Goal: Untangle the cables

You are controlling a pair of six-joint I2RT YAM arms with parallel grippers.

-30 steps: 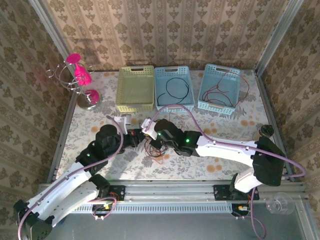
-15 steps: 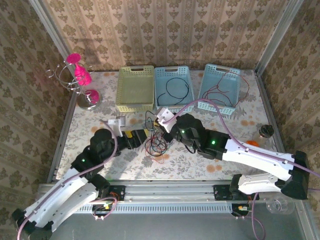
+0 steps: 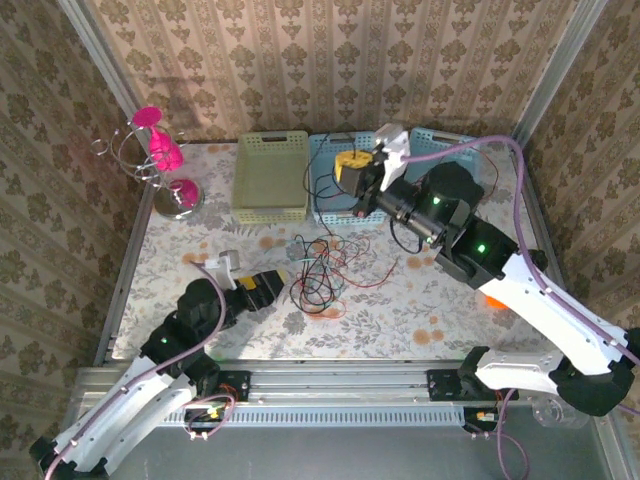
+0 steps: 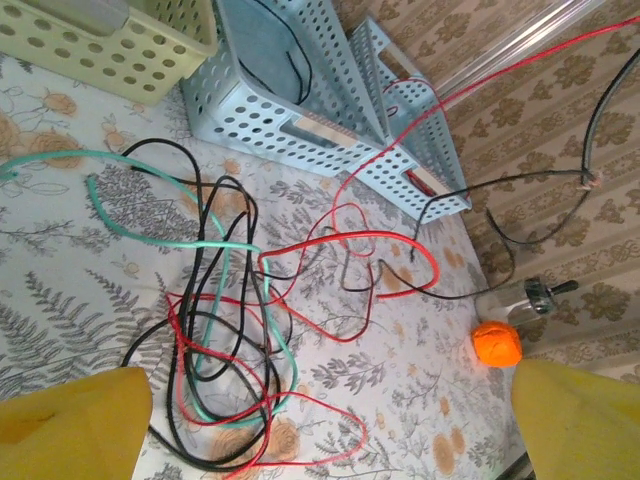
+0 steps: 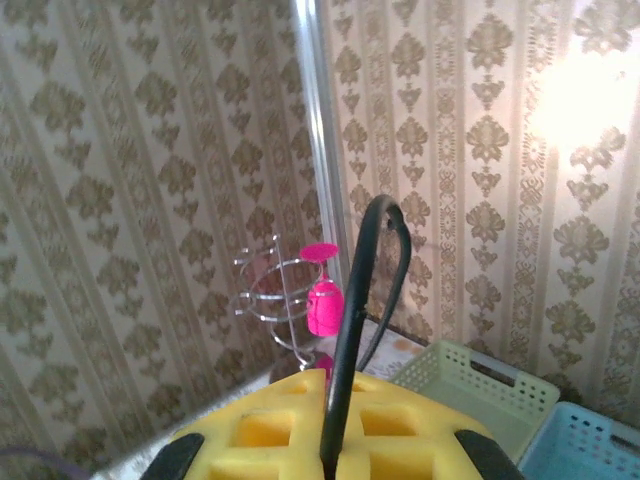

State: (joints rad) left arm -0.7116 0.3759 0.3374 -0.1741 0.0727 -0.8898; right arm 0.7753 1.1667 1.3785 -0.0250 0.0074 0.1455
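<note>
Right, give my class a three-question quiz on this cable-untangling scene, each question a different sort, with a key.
1. True or false: the left end effector is shut on the loose tangle of thin red, black and teal wires.
2. The thin flexible wire pinched in the right end effector is: A red, B black, C teal?
3. Fill in: beside the pale green perforated plastic basket stand ___ blue perforated plastic baskets.
Key: 1 false; 2 B; 3 two.

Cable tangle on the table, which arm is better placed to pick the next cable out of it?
Left, probably. The left claw is open and low beside the cable tangle, facing it. The right claw is shut on a black cable, raised over the middle blue basket.
</note>
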